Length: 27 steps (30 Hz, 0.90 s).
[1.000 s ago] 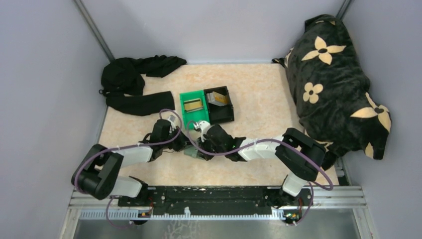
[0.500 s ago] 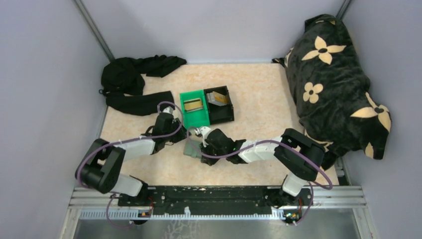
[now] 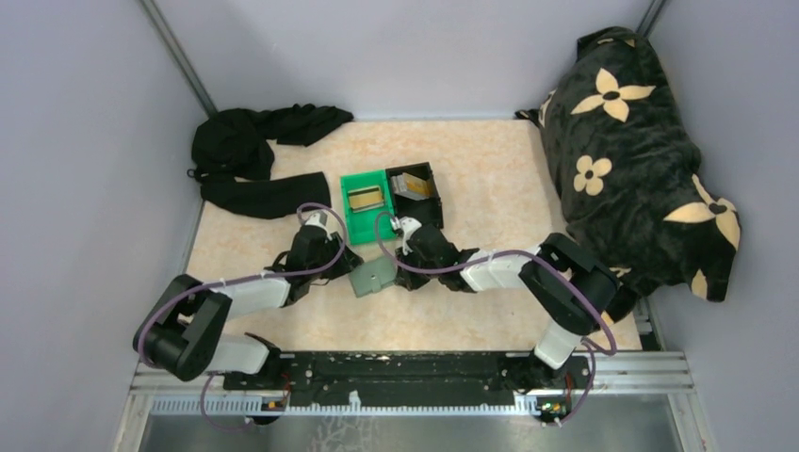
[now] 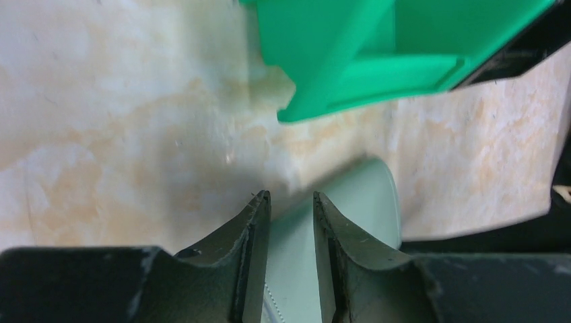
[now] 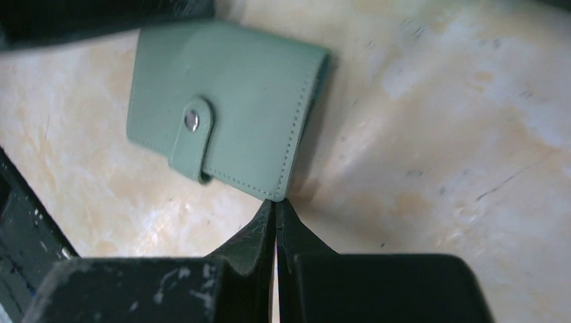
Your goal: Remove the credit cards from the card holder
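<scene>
One wallet [image 3: 373, 277] is lying flat on the table [image 3: 490, 179], closed, with its single strap snapped down over the front panel. It is sitting just near of the green bin [image 3: 375, 226] and between the two grippers. The left gripper [image 4: 291, 196] is reaching in from the wallet's left side with its two fingers standing apart by a narrow gap. The wallet's surface is showing through that gap, and whether the fingers are touching it cannot be told. The right gripper [image 5: 277, 202] is pointing in from the right with its two fingers pressed together and pinching one corner of the wallet. Two bins are standing side by side on the far side of the wallet: the green bin on the left and the black bin [image 3: 426, 217] on the right. One credit card [image 3: 366, 199] is lying in the green bin, and several credit cards are leaning in the black bin. One black garment [image 3: 247, 151] is lying at the far left, and one black flowered cushion [image 3: 631, 141] is resting at the far right.
</scene>
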Tool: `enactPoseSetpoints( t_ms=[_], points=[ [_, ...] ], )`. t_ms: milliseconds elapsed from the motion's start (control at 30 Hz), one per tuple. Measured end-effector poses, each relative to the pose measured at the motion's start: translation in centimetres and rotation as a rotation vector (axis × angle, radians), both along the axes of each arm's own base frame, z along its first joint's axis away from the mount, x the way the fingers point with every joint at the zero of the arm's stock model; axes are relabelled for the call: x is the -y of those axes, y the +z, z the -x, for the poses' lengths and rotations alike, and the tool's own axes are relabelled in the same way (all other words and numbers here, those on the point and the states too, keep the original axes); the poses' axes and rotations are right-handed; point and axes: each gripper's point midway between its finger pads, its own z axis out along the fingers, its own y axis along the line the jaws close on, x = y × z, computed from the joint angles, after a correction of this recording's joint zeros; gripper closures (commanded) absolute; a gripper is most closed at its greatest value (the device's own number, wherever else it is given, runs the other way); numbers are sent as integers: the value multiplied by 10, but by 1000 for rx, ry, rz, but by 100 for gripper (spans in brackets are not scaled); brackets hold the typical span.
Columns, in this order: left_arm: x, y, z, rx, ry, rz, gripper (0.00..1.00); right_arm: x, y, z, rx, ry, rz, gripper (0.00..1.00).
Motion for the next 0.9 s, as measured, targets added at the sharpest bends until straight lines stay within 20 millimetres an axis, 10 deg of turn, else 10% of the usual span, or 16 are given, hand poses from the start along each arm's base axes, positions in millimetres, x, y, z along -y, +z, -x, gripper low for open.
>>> enactPoseSetpoints(
  t_ms=[600, 900],
  points=[
    [19, 1, 69, -111, -108, 13, 68, -17, 9, -54, 78, -45, 23, 100],
    [10, -3, 75, -141, -92, -25, 72, -49, 34, -21, 237, 35, 97, 60]
  ],
)
